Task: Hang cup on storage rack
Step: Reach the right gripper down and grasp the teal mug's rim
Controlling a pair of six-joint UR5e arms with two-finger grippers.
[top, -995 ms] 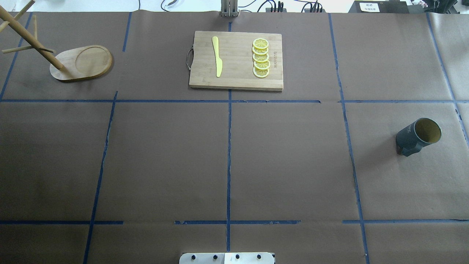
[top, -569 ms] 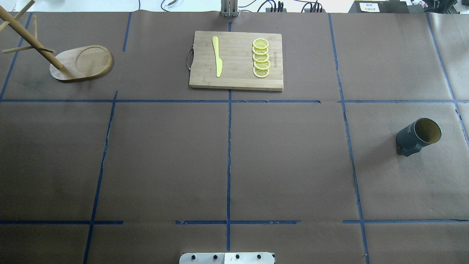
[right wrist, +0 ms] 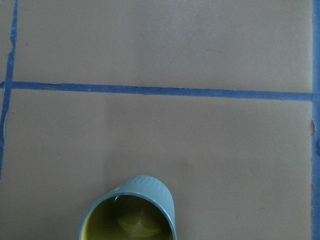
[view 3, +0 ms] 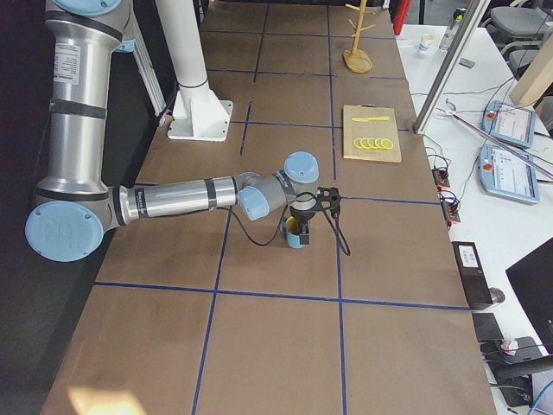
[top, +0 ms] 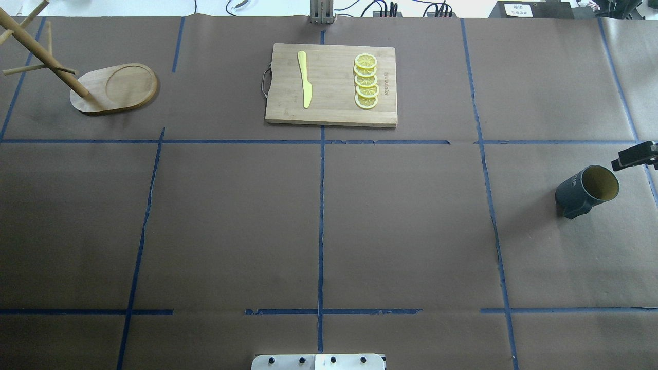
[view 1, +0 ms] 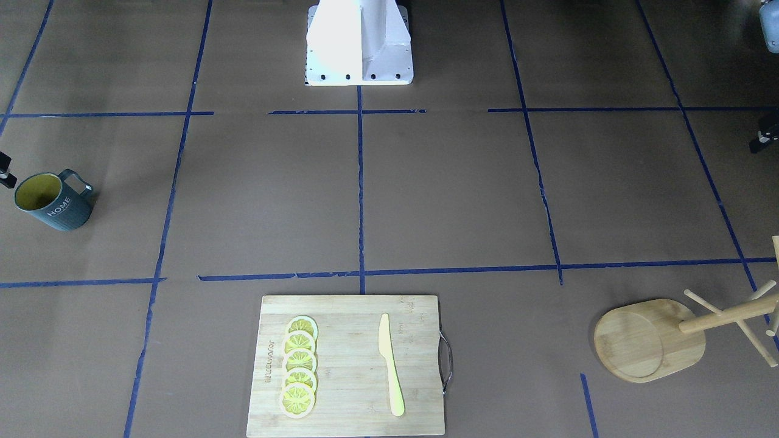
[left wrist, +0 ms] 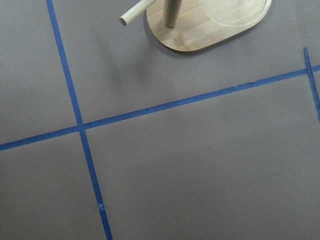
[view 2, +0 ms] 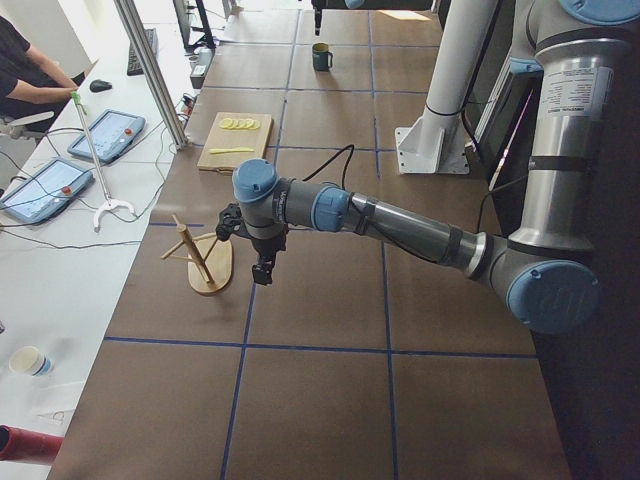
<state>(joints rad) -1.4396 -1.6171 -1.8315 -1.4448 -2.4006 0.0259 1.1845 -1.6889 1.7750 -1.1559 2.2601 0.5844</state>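
Note:
The cup (top: 586, 191), a dark blue-grey mug with a yellow-green inside, stands at the table's right side; "HOME" reads on it in the front view (view 1: 53, 202). My right gripper (view 3: 302, 218) hangs just above it; only a dark tip (top: 635, 155) shows overhead, so I cannot tell if it is open. The right wrist view looks down at the cup's rim (right wrist: 130, 212). The storage rack (top: 115, 87), a wooden mug tree, stands at the far left. My left gripper (view 2: 262, 272) hovers beside the rack (view 2: 205, 262); whether it is open cannot be told. The left wrist view shows the rack's base (left wrist: 210, 22).
A bamboo cutting board (top: 331, 85) with a yellow knife (top: 304, 79) and several lemon slices (top: 366, 82) lies at the far middle. The robot's base (view 1: 359, 42) is at the near edge. Blue tape lines cross the brown table cover.
A dark tip of my right gripper has come into the overhead view at the right edge, just beyond the cup. The cup and the rack have not moved.

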